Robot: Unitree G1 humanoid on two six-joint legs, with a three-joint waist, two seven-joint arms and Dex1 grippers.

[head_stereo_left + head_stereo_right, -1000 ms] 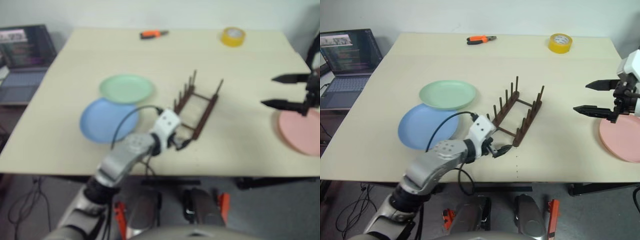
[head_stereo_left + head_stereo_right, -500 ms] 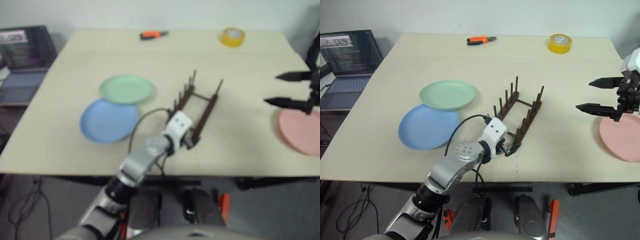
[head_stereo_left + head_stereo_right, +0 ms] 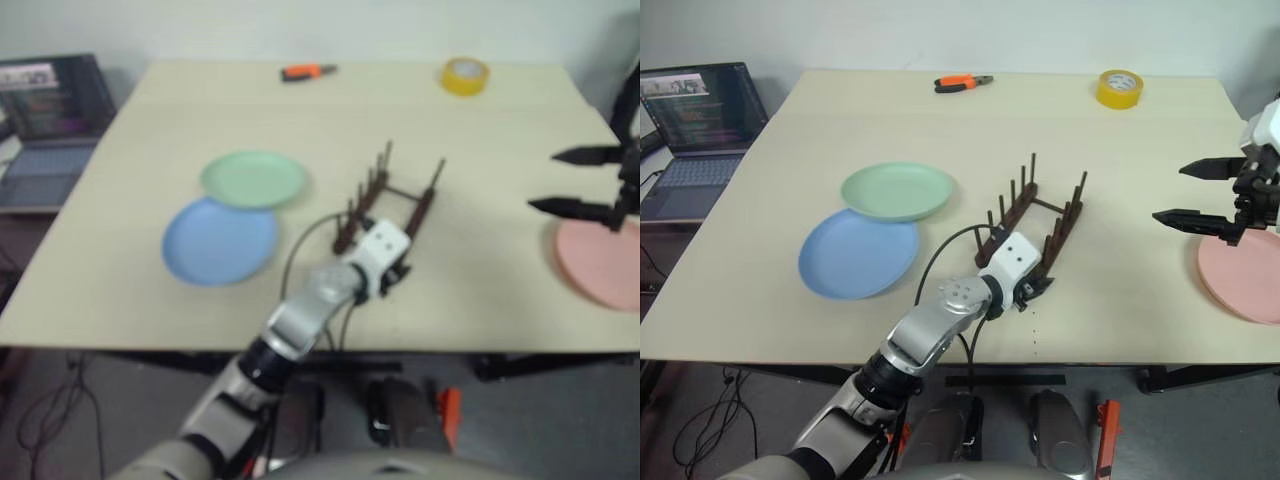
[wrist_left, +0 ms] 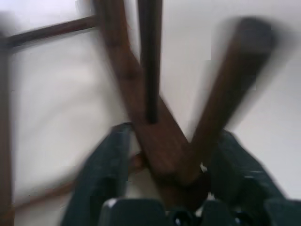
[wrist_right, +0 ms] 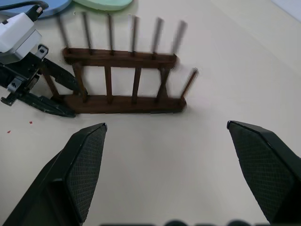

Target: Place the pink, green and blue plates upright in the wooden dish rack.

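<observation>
Wooden dish rack [image 3: 1035, 225] near rail between left pincer [image 3: 1037, 288] fingers

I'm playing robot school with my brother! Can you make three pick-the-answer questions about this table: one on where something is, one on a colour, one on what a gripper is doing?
1. Where does the round pale pink plastic plate lie?
A. On the table's right side, under the right gripper
B. In the rack
C. On the laptop

2. What colour is the plate that overlaps the light blue plate?
A. Yellow
B. Mint green
C. Red

3. How are the right gripper's fingers?
A. Shut on a plate
B. Shut on the tape roll
C. Wide open, holding nothing

Answers:
1 A, the pink plate lies flat near the right edge, below that gripper.
2 B, the mint green plate covers the blue one's far rim.
3 C, its two black fingers stand far apart with only air between; the left gripper is at the dark brown wooden dish rack.
</observation>
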